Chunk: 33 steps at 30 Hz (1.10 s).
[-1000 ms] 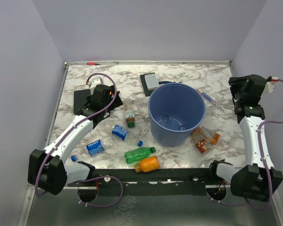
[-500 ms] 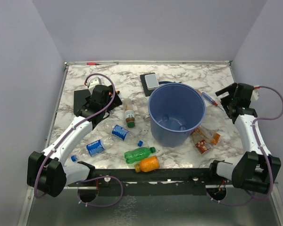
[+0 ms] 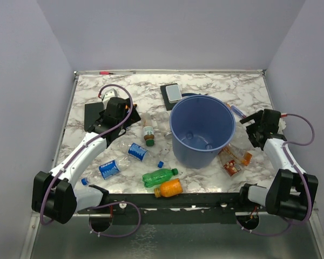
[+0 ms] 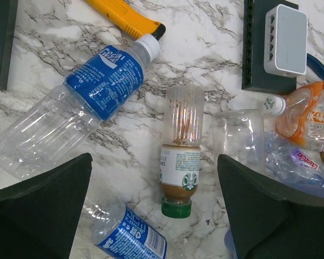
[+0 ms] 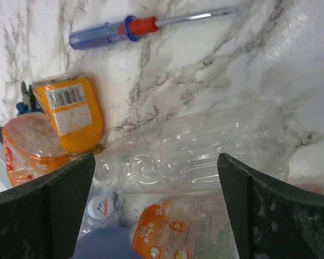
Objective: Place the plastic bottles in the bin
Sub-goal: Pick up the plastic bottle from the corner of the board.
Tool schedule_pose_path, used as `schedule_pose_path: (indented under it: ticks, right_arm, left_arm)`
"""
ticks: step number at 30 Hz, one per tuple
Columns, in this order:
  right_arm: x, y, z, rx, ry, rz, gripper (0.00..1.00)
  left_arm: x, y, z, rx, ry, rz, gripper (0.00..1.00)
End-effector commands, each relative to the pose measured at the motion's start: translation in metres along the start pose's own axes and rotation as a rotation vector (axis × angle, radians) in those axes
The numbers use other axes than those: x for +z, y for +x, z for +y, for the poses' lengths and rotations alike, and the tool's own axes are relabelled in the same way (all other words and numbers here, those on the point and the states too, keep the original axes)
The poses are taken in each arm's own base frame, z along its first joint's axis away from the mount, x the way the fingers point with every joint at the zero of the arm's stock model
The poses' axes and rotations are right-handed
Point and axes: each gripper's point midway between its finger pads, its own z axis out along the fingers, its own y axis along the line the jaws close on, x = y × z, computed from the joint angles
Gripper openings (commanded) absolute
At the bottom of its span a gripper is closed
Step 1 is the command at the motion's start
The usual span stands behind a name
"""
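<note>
The bin (image 3: 197,157) stands upright on the marble table (image 3: 216,86), a little right of the middle. Every bottle that shows lies on the table outside it.

The left gripper (image 4: 154,162) hangs over the bottles left of the bin with its jaws spread wide and nothing between them. Under it lies the brown bottle (image 4: 181,156), its green cap toward the near edge. Beside it lies a clear bottle with a blue label (image 4: 81,102). A second blue-label bottle (image 4: 129,237) is cut off by the lower edge of the wrist view. A clear plastic shape (image 4: 240,135) to the right of the brown bottle is hard to make out. The right edge of the view cuts off the crushed orange-label bottle (image 4: 308,116). The yellow marker (image 4: 124,13) is cut off at the top.

The right gripper (image 5: 155,159) hangs low to the right of the bin, jaws also wide apart, gripping nothing. Below it lies a clear bottle without label (image 5: 200,156), and its left end goes behind the left finger. An orange-label bottle (image 5: 70,116) lies to its left, and a blue-handled screwdriver (image 5: 108,33) lies beyond it.

Near the front edge a green bottle (image 3: 159,176) and an orange bottle (image 3: 169,188) lie side by side, apart from both grippers.
</note>
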Motion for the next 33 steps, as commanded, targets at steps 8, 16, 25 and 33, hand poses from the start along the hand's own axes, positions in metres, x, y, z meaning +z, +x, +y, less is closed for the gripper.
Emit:
schedule_pose_path:
  ticks: [8,16,25,33]
  right_arm:
    - [0.004,0.003,-0.012,-0.146,-0.002,0.0,1.0]
    - [-0.01,-0.021,0.009,-0.196,-0.054,-0.083,1.0]
    - [-0.016,-0.018,0.038,-0.269,-0.097,-0.059,1.0]
    - [-0.064,0.02,0.012,-0.313,-0.11,0.024,0.93]
  left_arm:
    - [0.004,0.009,-0.004,-0.002,0.023,0.045,0.99]
    - [0.007,0.014,-0.005,-0.01,0.031,0.067,0.99]
    - [0.003,0.012,-0.007,-0.011,0.046,0.061,0.99]
    - [0.002,0.014,-0.012,-0.017,0.07,0.073,0.99]
